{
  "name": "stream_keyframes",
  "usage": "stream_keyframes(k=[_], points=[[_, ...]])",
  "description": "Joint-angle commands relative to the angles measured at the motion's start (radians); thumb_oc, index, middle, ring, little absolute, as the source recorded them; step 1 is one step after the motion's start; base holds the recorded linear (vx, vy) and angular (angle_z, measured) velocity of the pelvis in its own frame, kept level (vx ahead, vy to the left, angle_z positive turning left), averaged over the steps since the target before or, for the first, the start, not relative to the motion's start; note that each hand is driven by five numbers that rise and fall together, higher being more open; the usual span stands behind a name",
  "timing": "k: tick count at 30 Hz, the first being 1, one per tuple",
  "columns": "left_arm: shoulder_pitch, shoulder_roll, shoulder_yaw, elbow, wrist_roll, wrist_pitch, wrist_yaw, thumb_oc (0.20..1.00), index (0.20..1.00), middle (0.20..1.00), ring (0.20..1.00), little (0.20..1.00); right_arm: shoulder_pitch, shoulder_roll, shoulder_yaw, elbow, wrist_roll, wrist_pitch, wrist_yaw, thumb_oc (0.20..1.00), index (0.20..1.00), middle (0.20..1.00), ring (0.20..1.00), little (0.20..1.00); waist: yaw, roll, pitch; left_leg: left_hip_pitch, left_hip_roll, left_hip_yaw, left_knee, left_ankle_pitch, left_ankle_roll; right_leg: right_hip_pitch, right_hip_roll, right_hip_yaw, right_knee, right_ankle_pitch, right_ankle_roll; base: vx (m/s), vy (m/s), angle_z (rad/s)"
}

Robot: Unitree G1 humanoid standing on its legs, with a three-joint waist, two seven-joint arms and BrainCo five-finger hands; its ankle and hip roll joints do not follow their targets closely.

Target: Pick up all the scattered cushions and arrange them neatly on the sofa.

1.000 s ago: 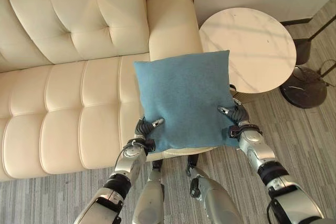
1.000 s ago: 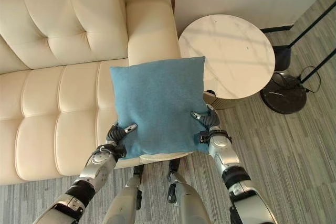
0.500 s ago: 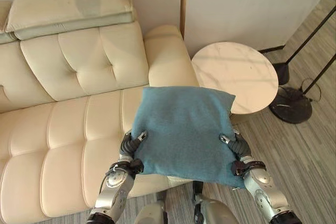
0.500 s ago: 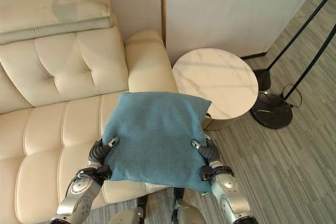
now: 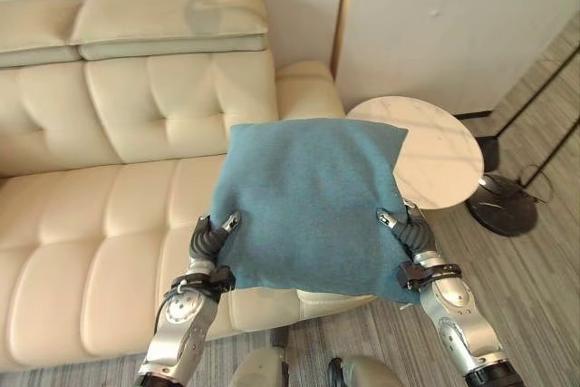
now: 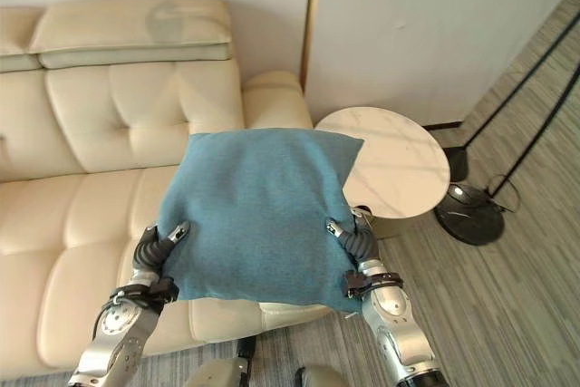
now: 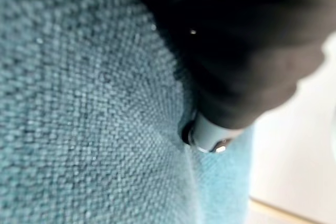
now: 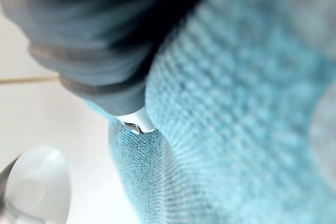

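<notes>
Blue cushion (image 5: pixel 308 201) held in air above sofa (image 5: pixel 118 178) seat's right end, near armrest. Left hand (image 5: pixel 210 240) and right hand (image 5: pixel 408 235) each pinch side edge, thumbs on top. Best move: lower evenly, set square against tufted backrest. Cushion coarse woven, plump; sofa smooth cream leather; round marble table (image 5: pixel 435 147) beside.

Both eye views looked down from the head, slightly offset, sharing the blue cushion (image 5: pixel 311 203), cream sofa (image 5: pixel 109 133) & round side table (image 6: pixel 399 165). Each wrist cam sat v. close, pressed against cushion weave, looking along its own hand.
</notes>
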Motion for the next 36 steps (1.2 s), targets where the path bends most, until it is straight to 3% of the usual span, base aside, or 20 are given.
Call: stream_keyframes(k=[1,4,5,6,8,12,15,18,19,20,26,31,36], points=[[-0.107,-0.016,-0.057,-0.079,-0.012,-0.101,-0.048,0.200,0.200,0.200,0.200,0.200,-0.034,0.042,0.018,-0.131,0.022,-0.103,0.012,0.200,0.200,0.200,0.200,0.200,-0.019,-0.060,-0.029,-0.093,-0.054,0.061,0.046,-0.009,-0.036,-0.008,-0.039,-0.022,-0.130,0.079,0.050,-0.20,-0.012,1.06],[-0.117,-0.017,-0.068,-0.096,-0.007,-0.104,-0.069,0.200,0.200,0.200,0.200,0.200,-0.024,0.038,0.008,-0.140,0.040,-0.103,0.014,0.200,0.200,0.200,0.200,0.200,-0.054,-0.070,-0.035,-0.071,-0.038,0.159,0.114,-0.095,0.006,-0.036,-0.082,-0.091,-0.161,0.121,0.067,-0.21,0.004,0.77],[-0.117,-0.017,-0.068,-0.096,-0.007,-0.104,-0.069,0.200,0.200,0.200,0.200,0.200,-0.024,0.038,0.008,-0.140,0.040,-0.103,0.014,0.200,0.200,0.200,0.200,0.200,-0.055,-0.070,-0.036,-0.072,-0.038,0.159,0.115,-0.095,0.006,-0.037,-0.082,-0.091,-0.160,0.121,0.067,-0.11,0.025,0.91],[-0.117,-0.014,-0.072,-0.107,-0.001,-0.106,-0.076,0.200,0.200,0.200,0.200,0.200,-0.010,0.040,0.005,-0.150,0.055,-0.107,0.025,0.200,0.200,0.200,0.200,0.200,-0.072,-0.080,-0.039,-0.038,-0.040,0.172,0.170,-0.156,0.015,-0.041,-0.107,-0.126,-0.158,0.132,0.069,-0.10,0.031,1.01],[-0.122,-0.018,-0.078,-0.109,-0.001,-0.110,-0.080,0.200,0.200,0.200,0.200,0.200,0.002,0.039,-0.003,-0.159,0.062,-0.109,0.032,0.200,0.200,0.200,0.200,0.200,-0.094,-0.085,-0.046,0.013,-0.022,0.203,0.194,-0.208,0.016,-0.045,-0.126,-0.165,-0.153,0.133,0.067,-0.09,0.054,0.76],[-0.105,-0.010,-0.092,-0.103,0.014,-0.092,-0.095,0.200,0.200,0.200,0.200,0.200,0.020,0.055,-0.020,-0.148,0.069,-0.102,0.036,0.200,0.200,0.200,0.200,0.200,-0.118,-0.069,-0.081,0.107,-0.011,0.227,0.082,-0.198,0.015,-0.023,-0.143,-0.249,-0.156,0.128,0.084,0.06,0.182,1.10],[-0.060,0.015,-0.063,-0.111,0.022,-0.075,-0.123,0.200,0.200,0.200,0.200,0.200,0.027,0.081,0.009,-0.142,0.081,-0.081,0.070,0.200,0.200,0.200,0.200,0.200,-0.090,-0.086,-0.076,0.112,-0.038,0.216,0.098,-0.228,0.046,-0.013,-0.171,-0.227,-0.121,0.126,0.106,0.10,0.340,0.15],[-0.058,0.041,-0.043,-0.121,0.027,-0.069,-0.123,0.200,0.200,0.200,0.200,0.200,0.015,0.100,0.030,-0.142,0.077,-0.075,0.087,0.200,0.200,0.200,0.200,0.200,-0.078,-0.082,-0.054,0.115,-0.050,0.221,0.113,-0.252,0.080,-0.095,-0.207,-0.204,0.071,0.137,0.137,0.04,0.355,-0.31],[-0.061,0.045,-0.042,-0.118,0.030,-0.071,-0.120,0.200,0.200,0.200,0.200,0.200,0.014,0.105,0.031,-0.141,0.081,-0.080,0.089,0.200,0.200,0.200,0.200,0.200,-0.079,-0.080,-0.046,0.116,-0.049,0.222,0.117,-0.256,0.082,-0.120,-0.205,-0.203,0.116,0.142,0.142,0.10,0.194,-0.21],[-0.064,0.044,-0.044,-0.102,0.037,-0.072,-0.120,0.200,0.200,0.200,0.200,0.200,0.018,0.108,0.037,-0.140,0.088,-0.076,0.099,0.200,0.200,0.200,0.200,0.200,-0.088,-0.080,-0.036,0.147,-0.057,0.210,0.109,-0.264,0.082,-0.158,-0.168,-0.184,0.146,0.127,0.130,0.14,0.171,-0.07],[-0.063,0.039,-0.033,-0.101,0.034,-0.074,-0.118,0.200,0.200,0.200,0.200,0.200,0.009,0.089,0.027,-0.147,0.103,-0.082,0.101,0.200,0.200,0.200,0.200,0.200,-0.104,-0.082,-0.028,0.211,-0.091,0.170,0.093,-0.296,0.083,-0.236,-0.123,-0.206,0.008,0.170,0.119,0.21,0.056,0.03],[-0.062,0.023,-0.026,-0.101,0.038,-0.084,-0.119,0.200,0.200,0.200,0.200,0.200,0.031,0.079,0.026,-0.162,0.103,-0.088,0.112,0.200,0.200,0.200,0.200,0.200,-0.110,-0.082,-0.031,0.261,-0.112,0.155,0.107,-0.339,0.079,-0.239,-0.143,-0.308,-0.017,0.185,0.112,0.25,-0.009,0.37],[-0.049,0.013,-0.043,-0.104,0.042,-0.082,-0.133,0.200,0.200,0.200,0.200,0.200,0.056,0.056,0.008,-0.160,0.094,-0.092,0.114,0.200,0.200,0.200,0.200,0.200,-0.133,-0.068,-0.064,0.292,-0.088,0.145,0.126,-0.335,0.035,-0.202,-0.120,-0.285,-0.035,0.176,0.092,0.26,-0.088,0.35]])
